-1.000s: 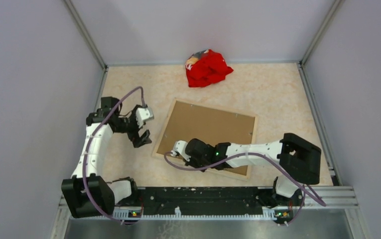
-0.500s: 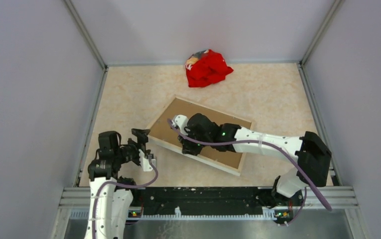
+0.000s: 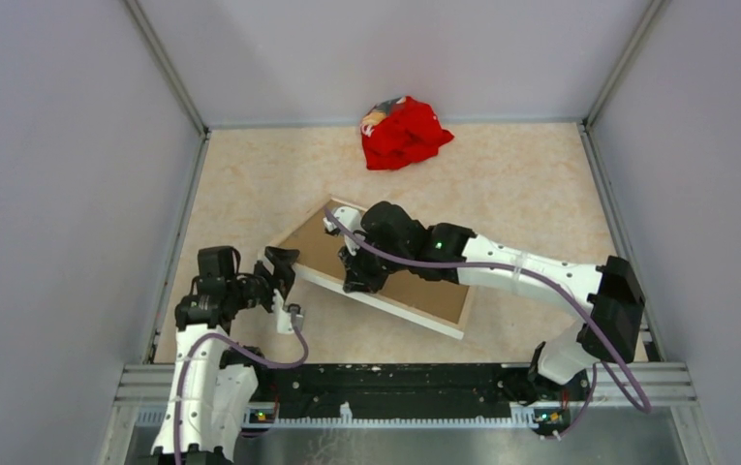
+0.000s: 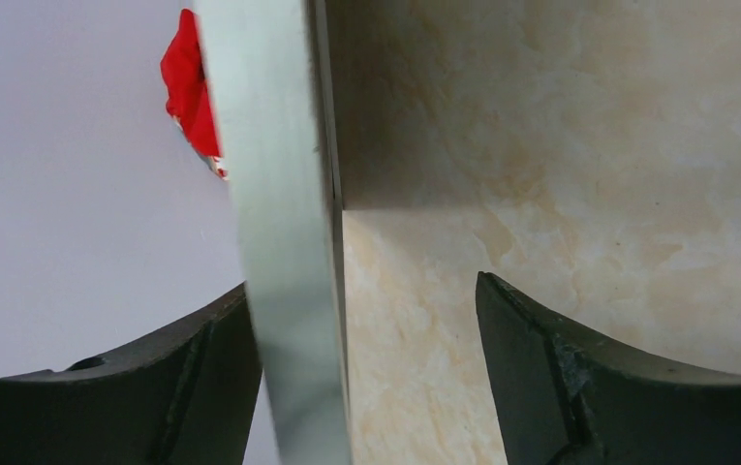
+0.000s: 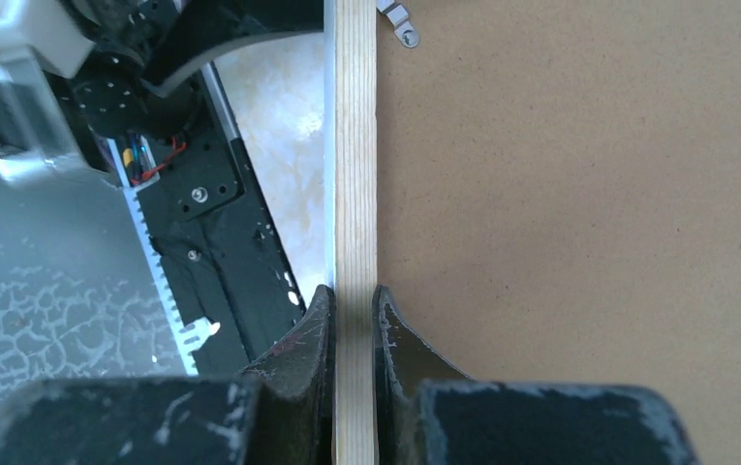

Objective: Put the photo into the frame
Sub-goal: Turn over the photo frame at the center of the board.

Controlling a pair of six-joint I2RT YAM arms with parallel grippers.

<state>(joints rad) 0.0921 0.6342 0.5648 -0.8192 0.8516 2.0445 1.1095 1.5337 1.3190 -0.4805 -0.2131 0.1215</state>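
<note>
The frame (image 3: 395, 307) stands tilted, its near long edge raised off the table, brown backing board (image 3: 415, 281) facing up. My right gripper (image 3: 352, 276) is shut on the frame's pale wood edge (image 5: 354, 145), one finger on each side (image 5: 354, 291). My left gripper (image 3: 279, 266) is open at the frame's left corner. In the left wrist view the frame's white edge (image 4: 289, 291) runs between the fingers (image 4: 361, 281), close to the left finger, with a wide gap to the right one. The photo is hidden.
A crumpled red cloth (image 3: 403, 132) lies at the back of the table by the rear wall, also showing in the left wrist view (image 4: 190, 92). Grey walls close in both sides. A black and metal rail (image 3: 395, 387) runs along the near edge.
My right gripper has lifted the frame's near edge and carried it back and left. My left gripper has turned nearly in place and brought its open fingers around the frame's corner.
</note>
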